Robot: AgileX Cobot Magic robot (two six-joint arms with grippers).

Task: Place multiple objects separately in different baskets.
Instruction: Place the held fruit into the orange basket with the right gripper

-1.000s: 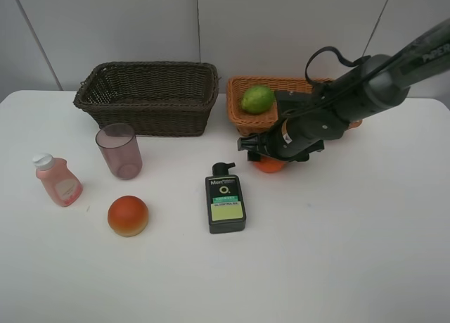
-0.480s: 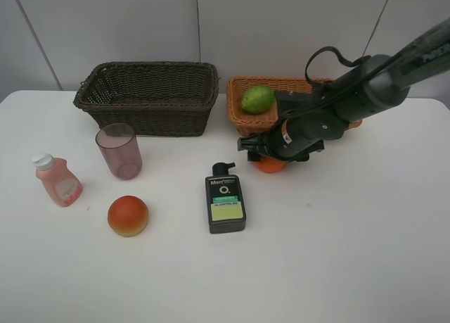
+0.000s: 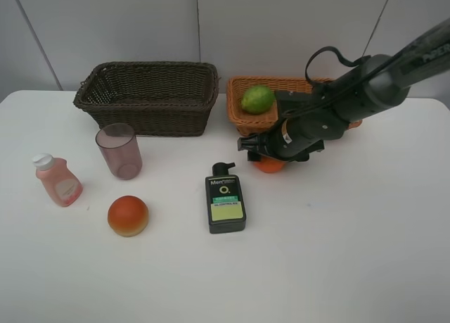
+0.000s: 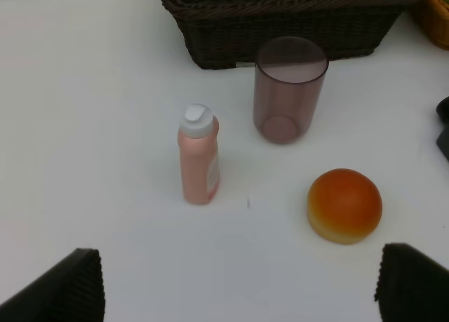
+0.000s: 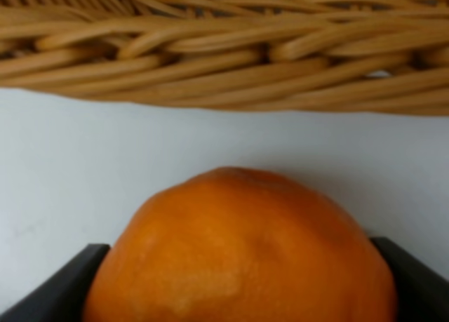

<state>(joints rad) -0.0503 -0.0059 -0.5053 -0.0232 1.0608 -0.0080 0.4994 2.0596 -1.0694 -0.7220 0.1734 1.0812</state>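
Where our right claw [image 3: 264, 155] reaches down to the tabletop [image 3: 351, 238], the orange tangerine [image 5: 238, 259] sits squarely between its two dark fingers [image 5: 49, 287]; both fingers meet the fruit's sides, so we read this claw as clamped on the tangerine, which appears to rest on the tabletop; just beyond the fingertips runs the woven wall of the light orange-tan basket [image 5: 224, 48], parted from the fruit by a strip of bare tabletop; inside that basket, past the claw, lies the green lime [image 3: 258, 98]; the dark pump bottle [image 3: 226, 205] lies flat on its back near the claw, on the side away from the basket.

Our left claw [image 4: 238, 294] hangs above the tabletop with its fingers spread wide and nothing between them; ahead of it the pink white-capped bottle [image 4: 199, 157] stands upright; the red-orange round fruit [image 4: 344, 205] lies nearer to one fingertip; farther out the translucent purple cup [image 4: 290, 90] stands mouth up, just in front of the dark brown basket [image 4: 280, 27]; we see all three apart from one another and from this claw.
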